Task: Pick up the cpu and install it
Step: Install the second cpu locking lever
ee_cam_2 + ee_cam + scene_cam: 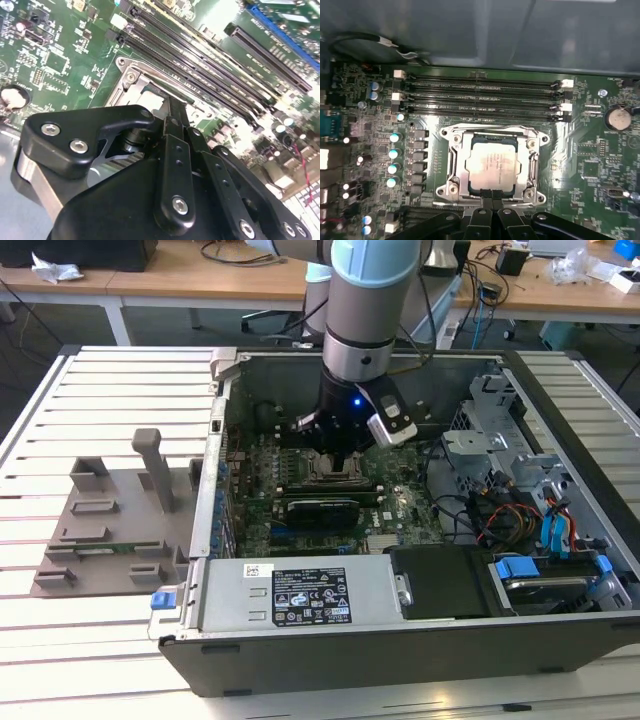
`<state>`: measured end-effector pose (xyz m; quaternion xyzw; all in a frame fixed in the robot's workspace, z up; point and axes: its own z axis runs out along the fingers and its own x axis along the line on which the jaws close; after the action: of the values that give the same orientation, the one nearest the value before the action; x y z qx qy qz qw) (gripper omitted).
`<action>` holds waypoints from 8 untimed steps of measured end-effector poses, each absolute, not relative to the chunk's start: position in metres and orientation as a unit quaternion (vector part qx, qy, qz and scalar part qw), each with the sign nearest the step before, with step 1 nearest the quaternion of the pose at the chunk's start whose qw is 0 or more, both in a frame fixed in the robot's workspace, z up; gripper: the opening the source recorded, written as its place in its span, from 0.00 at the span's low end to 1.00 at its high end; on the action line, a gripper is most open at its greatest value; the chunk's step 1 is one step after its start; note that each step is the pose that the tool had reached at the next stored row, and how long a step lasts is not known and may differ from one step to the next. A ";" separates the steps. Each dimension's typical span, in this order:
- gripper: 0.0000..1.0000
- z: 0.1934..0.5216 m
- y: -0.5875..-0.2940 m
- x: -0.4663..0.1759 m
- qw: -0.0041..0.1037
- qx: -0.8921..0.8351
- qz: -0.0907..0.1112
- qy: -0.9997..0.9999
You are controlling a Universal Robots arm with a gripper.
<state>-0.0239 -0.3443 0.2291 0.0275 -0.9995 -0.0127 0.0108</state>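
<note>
Workshop setting: wooden benches at the back, a slatted white table [120, 640] in front, carrying an open computer case [420, 640] and, toward the exterior view's left, a grey fixture plate [110, 530].

Arm: reaching down into the case, its gripper [335, 455] hanging low over the motherboard [400, 510], directly above the socket [325, 468].

Gripper state: in the first wrist view the gripper's [492, 196] two fingertips are pressing together with no gap showing and nothing between them, their ends standing at the near edge of the chip. In the second wrist view the gripper [172, 107] is pointing down at the same spot.

Cpu [492, 162]: lying flat inside the metal frame of the socket [451, 165], silvery lid up, apparently square to the frame, with the memory slots [480, 95] just beyond.

Stage, as a judgement: the chip is sitting in its place; whether it is fully seated is not visible.

Risks: the fingertips are standing so close to the lid that a sideways drift could be nudging the chip askew, bending contacts beneath. A push downward while misaligned would be doing the same harm.
</note>
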 end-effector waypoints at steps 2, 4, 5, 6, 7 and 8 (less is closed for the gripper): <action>0.11 0.236 -0.344 -0.024 0.011 0.027 -0.011 -0.999; 0.11 0.241 -0.343 -0.024 0.011 0.027 -0.011 -1.000; 0.11 0.244 -0.343 -0.024 0.011 0.027 -0.010 -1.000; 0.11 0.246 -0.343 -0.024 0.011 0.027 -0.009 -1.000; 0.11 0.249 -0.342 -0.024 0.011 0.027 -0.009 -1.000; 0.11 0.251 -0.342 -0.024 0.011 0.027 -0.008 -1.000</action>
<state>-0.0238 -0.3421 0.2509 0.0274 -0.9995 -0.0081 0.0109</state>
